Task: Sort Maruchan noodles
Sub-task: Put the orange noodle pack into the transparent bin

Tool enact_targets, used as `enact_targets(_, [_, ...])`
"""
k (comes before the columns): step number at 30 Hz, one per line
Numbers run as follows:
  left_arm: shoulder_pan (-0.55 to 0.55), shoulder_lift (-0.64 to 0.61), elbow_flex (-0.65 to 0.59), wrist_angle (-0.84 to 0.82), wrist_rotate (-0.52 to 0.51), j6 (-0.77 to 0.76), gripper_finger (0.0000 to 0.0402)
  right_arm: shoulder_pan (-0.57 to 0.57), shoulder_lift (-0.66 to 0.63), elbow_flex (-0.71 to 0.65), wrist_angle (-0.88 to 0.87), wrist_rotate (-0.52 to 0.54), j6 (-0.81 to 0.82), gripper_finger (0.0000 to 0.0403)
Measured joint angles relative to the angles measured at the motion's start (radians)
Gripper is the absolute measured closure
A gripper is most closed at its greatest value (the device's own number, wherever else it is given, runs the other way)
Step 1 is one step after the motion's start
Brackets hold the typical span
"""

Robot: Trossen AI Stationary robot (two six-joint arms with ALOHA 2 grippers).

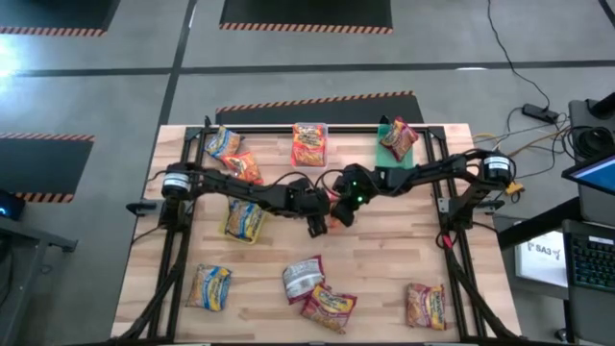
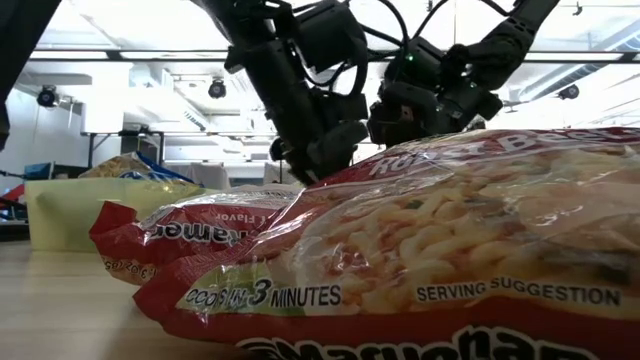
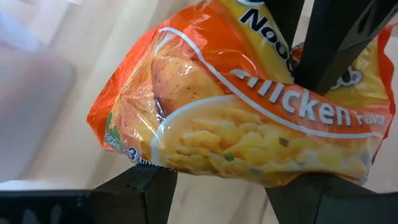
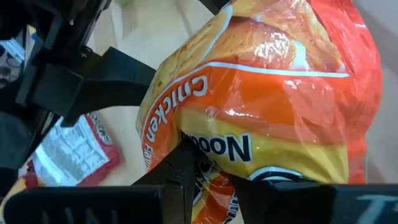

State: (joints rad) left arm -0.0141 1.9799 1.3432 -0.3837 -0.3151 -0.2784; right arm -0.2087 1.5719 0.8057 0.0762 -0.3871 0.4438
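Lying nearest the low camera: a red Maruchan packet (image 2: 430, 250), filling the foreground, noodles and "3 minutes" print showing, with a second red packet (image 2: 170, 235) lying just behind it on the pale wooden tabletop (image 1: 384, 250).

Hanging above mid-table: an orange chicken-flavour packet (image 3: 249, 118), being pinched by the right gripper alone, the left gripper's fingers standing half open at its edge; dark fingers (image 4: 180, 168) pressing into the crinkled wrapper.

Lying along the table's far edge: one blue-and-yellow packet and one orange packet (image 1: 233, 154) at the left, one orange packet (image 1: 308, 144) at the middle, a packet sitting in a green tub (image 1: 396, 142) at the right. Resting in a yellow tub (image 1: 244, 221) under the left arm: another packet. Lying along the near edge: four more, one silvery (image 1: 302, 279).

Surrounding the table: grey floor with hazard-striped mats (image 1: 306, 13); cables and a keyboard (image 1: 588, 255) sitting at the right. Showing beyond in the low view: a white ceiling with beams and lamps (image 2: 216, 88).
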Motion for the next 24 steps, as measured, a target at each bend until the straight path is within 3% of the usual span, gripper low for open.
enact_targets(7, [0.025, -0.004, 0.038, -0.069, -0.119, 0.038, 0.0200, -0.037, -0.006, 0.027, -0.002, 0.051, -0.057, 0.0326])
enact_targets(18, [0.116, -0.052, 0.038, -0.079, -0.181, 0.106, 0.0200, -0.133, -0.006, 0.107, -0.005, 0.111, -0.170, 0.0326])
enact_targets(24, [0.163, -0.066, 0.078, -0.099, -0.275, 0.163, 0.0200, -0.181, -0.006, 0.163, -0.004, 0.151, -0.229, 0.0326])
